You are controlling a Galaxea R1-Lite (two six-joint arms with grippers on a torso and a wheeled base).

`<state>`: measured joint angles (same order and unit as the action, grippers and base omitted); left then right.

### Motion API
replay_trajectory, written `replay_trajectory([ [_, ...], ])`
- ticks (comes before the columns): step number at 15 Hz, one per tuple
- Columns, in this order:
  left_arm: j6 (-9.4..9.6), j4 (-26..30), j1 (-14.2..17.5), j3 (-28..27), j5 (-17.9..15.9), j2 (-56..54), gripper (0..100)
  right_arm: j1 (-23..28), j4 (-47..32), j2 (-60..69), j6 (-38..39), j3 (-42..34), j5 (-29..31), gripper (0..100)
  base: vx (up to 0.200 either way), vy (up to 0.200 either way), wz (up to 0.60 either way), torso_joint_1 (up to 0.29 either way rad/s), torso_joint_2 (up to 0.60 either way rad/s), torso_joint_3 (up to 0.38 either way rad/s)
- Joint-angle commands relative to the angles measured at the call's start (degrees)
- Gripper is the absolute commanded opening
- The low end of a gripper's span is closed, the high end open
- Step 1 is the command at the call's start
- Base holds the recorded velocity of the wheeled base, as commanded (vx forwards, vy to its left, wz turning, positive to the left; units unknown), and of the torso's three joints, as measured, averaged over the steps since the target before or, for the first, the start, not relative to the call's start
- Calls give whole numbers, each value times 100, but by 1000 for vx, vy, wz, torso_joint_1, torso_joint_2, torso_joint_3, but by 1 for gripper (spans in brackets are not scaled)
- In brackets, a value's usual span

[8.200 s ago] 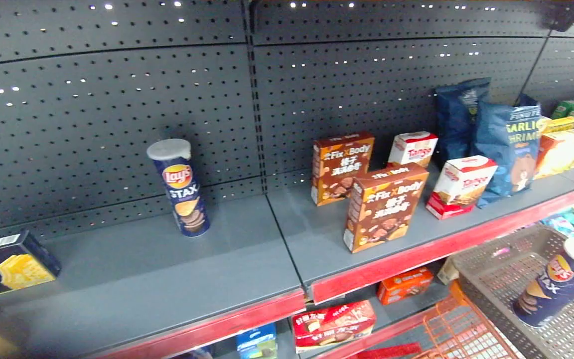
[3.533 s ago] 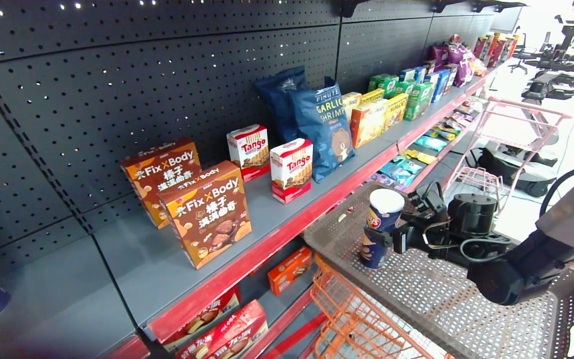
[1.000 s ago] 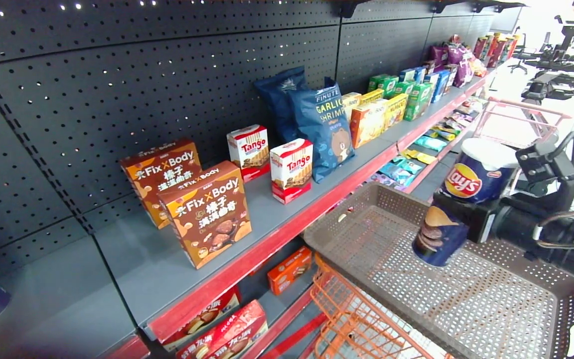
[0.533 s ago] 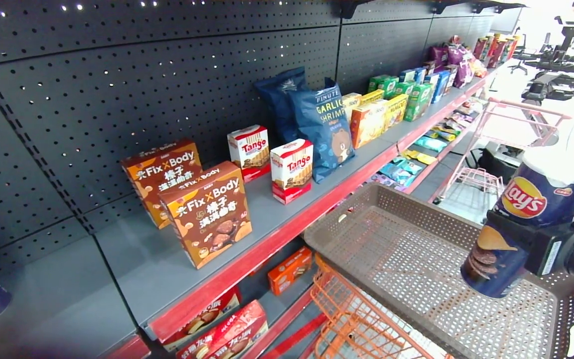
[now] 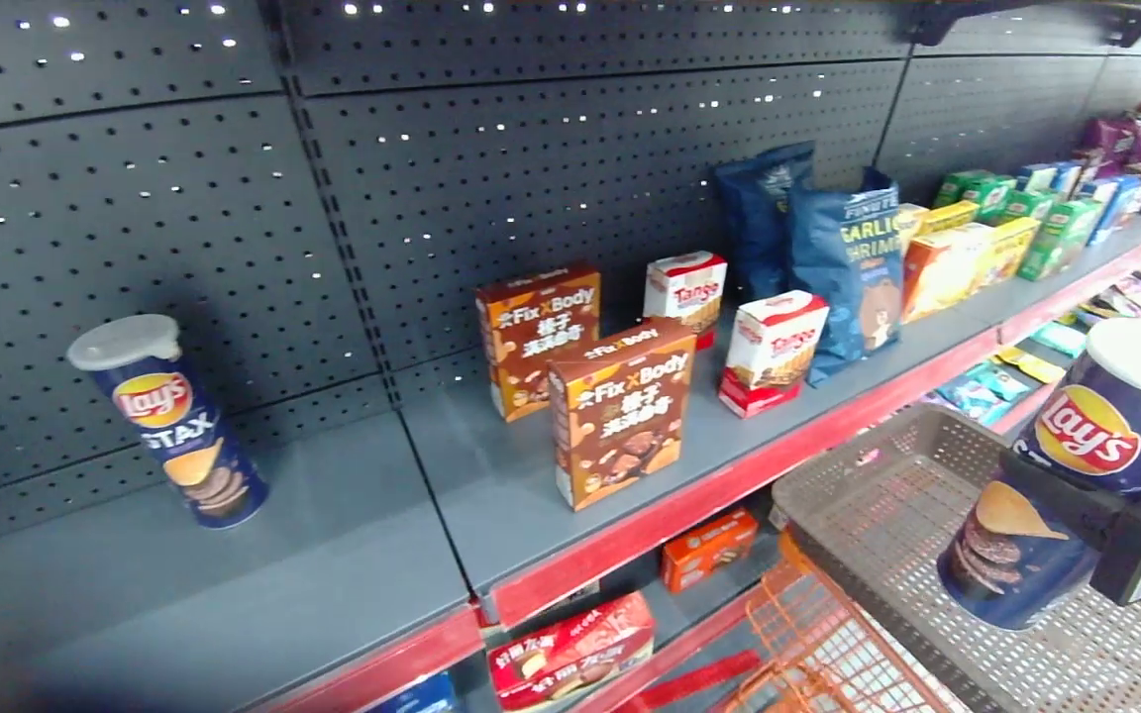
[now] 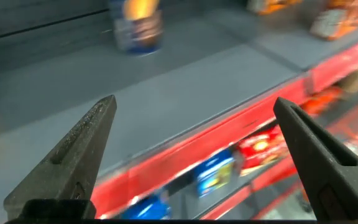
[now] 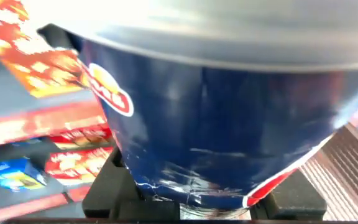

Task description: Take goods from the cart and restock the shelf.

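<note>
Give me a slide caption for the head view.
Right gripper holds a blue chip can over the cart basket beside a shelf bearing a matching can.

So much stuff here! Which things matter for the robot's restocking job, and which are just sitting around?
In the job: held chip can in the right jaws; cart basket; grey shelf; matching can standing on it.
Just sitting: brown boxes; red-and-white boxes; blue bags.

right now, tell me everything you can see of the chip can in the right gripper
The dark blue cylindrical chip can has a pale lid, a red-and-yellow logo and pictured chips near its base. It is tilted, lid uppermost, gripped mid-body by the right gripper, over the brown perforated plastic basket.
</note>
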<state>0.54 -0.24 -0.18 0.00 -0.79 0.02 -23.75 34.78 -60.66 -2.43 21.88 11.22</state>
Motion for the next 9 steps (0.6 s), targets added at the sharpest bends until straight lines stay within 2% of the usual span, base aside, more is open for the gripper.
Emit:
replay_trajectory([
  [1, -1, -2, 1, 0, 0, -2, 100, 142, 2, 239, -21, -79, -23, 0, 0, 0, 600, 2, -2, 2],
  [4, -1, -2, 1, 0, 0, -2, 100, 283, 2, 775, -241, -430, -120, 0, 0, 0, 600, 5, -1, 9],
  [7, -1, -2, 1, 0, 0, -2, 100, 344, -6, 1127, -540, -808, -128, 0, 0, 0, 0, 0, 0, 0],
  [9, -1, -2, 1, 0, 0, -2, 100, 204, -6, 1214, -698, -940, -199, 0, 0, 0, 0, 0, 0, 0],
])
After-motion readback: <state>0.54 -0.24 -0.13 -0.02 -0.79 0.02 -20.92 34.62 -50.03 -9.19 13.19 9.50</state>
